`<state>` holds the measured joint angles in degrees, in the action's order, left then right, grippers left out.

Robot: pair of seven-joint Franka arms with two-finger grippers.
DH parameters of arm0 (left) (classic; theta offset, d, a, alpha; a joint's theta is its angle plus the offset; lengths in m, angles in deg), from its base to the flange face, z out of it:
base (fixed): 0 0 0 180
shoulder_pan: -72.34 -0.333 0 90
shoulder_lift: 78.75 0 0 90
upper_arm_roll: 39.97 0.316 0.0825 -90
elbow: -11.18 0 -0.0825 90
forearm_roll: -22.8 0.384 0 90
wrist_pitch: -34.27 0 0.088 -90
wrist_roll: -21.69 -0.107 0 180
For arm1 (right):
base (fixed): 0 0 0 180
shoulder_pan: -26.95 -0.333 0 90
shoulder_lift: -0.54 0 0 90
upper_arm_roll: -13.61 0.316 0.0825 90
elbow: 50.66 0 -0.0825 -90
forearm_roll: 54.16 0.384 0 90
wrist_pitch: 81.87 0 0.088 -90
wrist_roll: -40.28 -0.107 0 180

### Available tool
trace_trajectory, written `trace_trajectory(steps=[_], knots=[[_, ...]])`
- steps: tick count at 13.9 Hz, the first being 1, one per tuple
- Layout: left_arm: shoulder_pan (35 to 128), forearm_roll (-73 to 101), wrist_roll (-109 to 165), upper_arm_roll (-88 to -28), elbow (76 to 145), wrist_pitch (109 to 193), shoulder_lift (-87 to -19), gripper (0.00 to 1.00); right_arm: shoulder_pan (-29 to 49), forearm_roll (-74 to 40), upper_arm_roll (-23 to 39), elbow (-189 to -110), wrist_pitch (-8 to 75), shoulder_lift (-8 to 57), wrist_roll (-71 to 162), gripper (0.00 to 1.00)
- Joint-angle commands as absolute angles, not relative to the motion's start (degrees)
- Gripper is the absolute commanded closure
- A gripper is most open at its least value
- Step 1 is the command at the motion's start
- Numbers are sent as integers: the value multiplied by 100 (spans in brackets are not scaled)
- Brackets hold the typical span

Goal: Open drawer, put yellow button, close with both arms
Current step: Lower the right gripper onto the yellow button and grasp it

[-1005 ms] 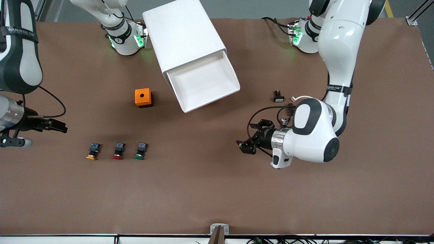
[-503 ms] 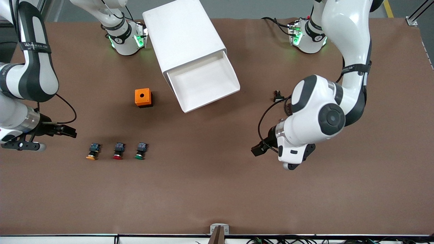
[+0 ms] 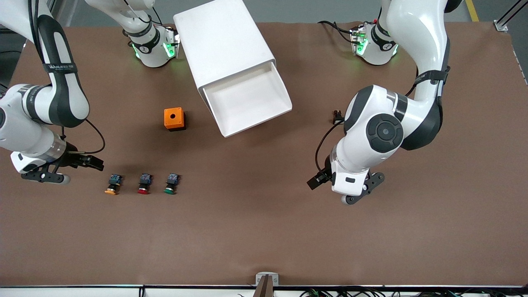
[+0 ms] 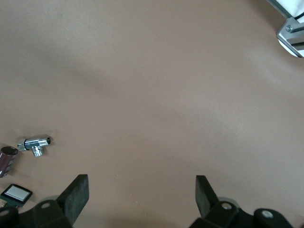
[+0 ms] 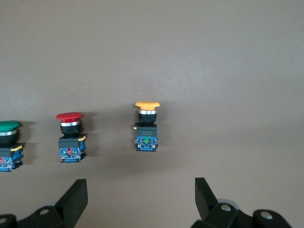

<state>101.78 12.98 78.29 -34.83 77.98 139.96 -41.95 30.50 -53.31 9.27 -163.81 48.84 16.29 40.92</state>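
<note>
The white cabinet (image 3: pixel 225 41) lies between the two arm bases, its uppermost drawer (image 3: pixel 247 101) pulled out and empty. The yellow button (image 3: pixel 112 184) stands on the brown table at the end of a row of three buttons, toward the right arm's end. My right gripper (image 3: pixel 95 163) is open and empty, hovering beside that row just short of the yellow button. In the right wrist view the yellow button (image 5: pixel 146 127) sits ahead of the open right gripper (image 5: pixel 140 194). My left gripper (image 3: pixel 315 181) is open and empty over bare table (image 4: pixel 141 194), toward the left arm's end.
A red button (image 3: pixel 144 184) and a green button (image 3: pixel 170 184) stand beside the yellow one. An orange box with a hole (image 3: pixel 174 119) stands next to the cabinet. A small black part (image 3: pixel 338 116) peeks out from under the left arm. A metal piece (image 4: pixel 34 142) lies near the left gripper.
My right gripper has moved closer to the yellow button. My left arm has turned its wrist, its gripper shifting slightly toward the left arm's end; both stay open.
</note>
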Motion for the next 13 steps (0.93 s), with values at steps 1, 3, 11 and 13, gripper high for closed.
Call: trace_trajectory(steps=[1,3,11,13], knots=[[10196,1759,7847,-3452,7974,14079,-4342,1,3099,-5319,974,-16456,5145,1732,3897,0],[10161,2051,7847,-3452,8000,14053,-4368,1,3090,-5319,974,-16447,5303,1855,3896,0],[10205,2043,7821,-3470,8088,13842,-4492,1,3169,-5328,966,-16439,6638,2795,3914,0],[10205,2043,7838,-3470,8175,13824,-4492,1,3169,-5328,966,-16447,6850,2979,3923,0]])
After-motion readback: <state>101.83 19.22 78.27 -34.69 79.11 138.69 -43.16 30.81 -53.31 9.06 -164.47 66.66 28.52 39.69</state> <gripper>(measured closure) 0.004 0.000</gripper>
